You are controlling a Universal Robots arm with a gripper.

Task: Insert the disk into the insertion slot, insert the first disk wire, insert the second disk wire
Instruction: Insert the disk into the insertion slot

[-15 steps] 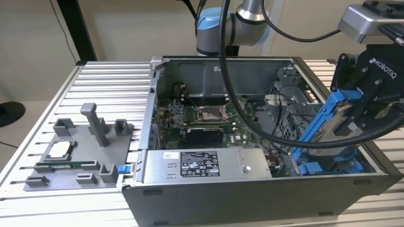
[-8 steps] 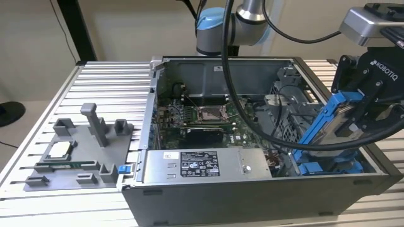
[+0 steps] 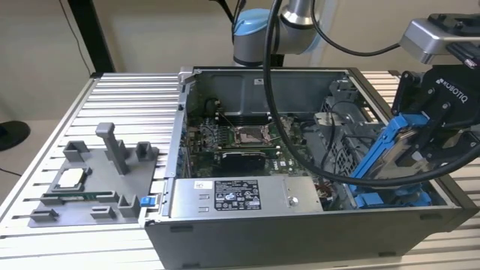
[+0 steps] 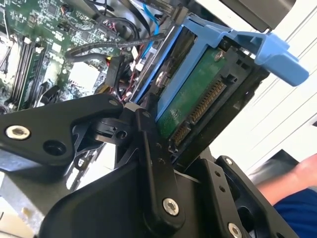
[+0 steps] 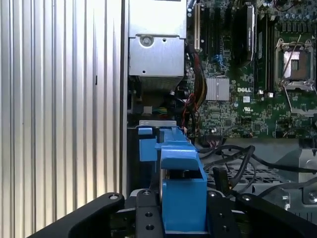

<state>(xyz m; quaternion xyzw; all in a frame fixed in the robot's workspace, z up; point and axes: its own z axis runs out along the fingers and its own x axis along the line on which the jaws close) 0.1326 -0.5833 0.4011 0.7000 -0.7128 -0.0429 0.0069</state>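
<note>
One tool (image 3: 412, 147) is clamped on the disk (image 3: 379, 149), holding it tilted above the case's (image 3: 300, 236) end at the exterior view's right.

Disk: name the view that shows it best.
The second wrist view: the disk is close, with its green board, connector row and blue frame plain. The exterior view shows it tilted edge-on in the end effector over the case. The first wrist view shows its blue frame end-on.

A robotics lab, shown by the slotted aluminium table (image 3: 127, 95), opened computer case (image 3: 300, 242) and robot arm (image 3: 255, 34)
</note>
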